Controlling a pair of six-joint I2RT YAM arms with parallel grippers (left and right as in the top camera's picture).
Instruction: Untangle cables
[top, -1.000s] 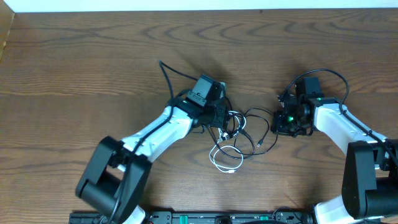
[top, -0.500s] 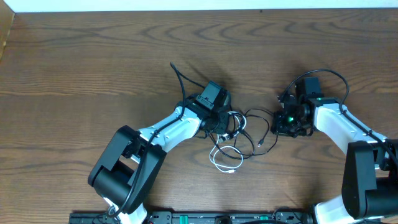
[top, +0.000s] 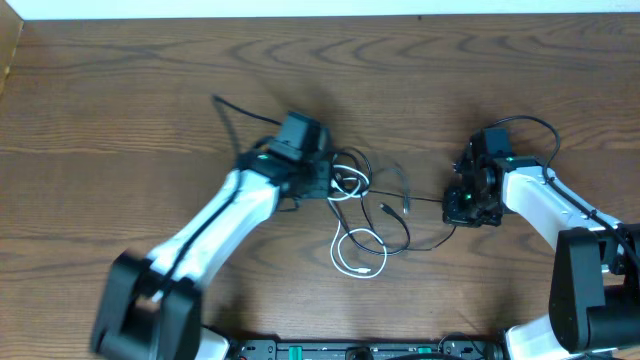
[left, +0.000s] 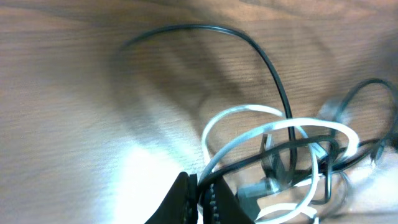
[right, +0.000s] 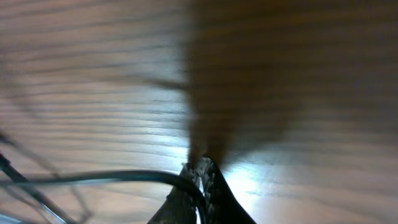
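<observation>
The cables lie in a loose tangle at the table's middle: a white cable (top: 352, 255) with loops, and black cables (top: 400, 215) crossing it. My left gripper (top: 322, 182) is shut on a black cable at the tangle's left end; in the left wrist view the jaws (left: 203, 194) pinch the black cable (left: 273, 74) with white loops (left: 249, 112) just beyond. My right gripper (top: 462, 205) is shut on a black cable at the tangle's right end. In the right wrist view the black cable (right: 93, 178) runs left out of the closed jaws (right: 202, 171).
The wooden table (top: 120, 110) stretches around the tangle. A thick black robot wire (top: 232, 110) loops behind the left arm, and another (top: 530, 125) arcs over the right wrist. The table's far edge meets a white strip (top: 320, 8).
My left gripper has moved left and back with its cable, stretching the tangle out. The black cables have spread apart and a plug end has come loose. My right gripper has shifted slightly.
</observation>
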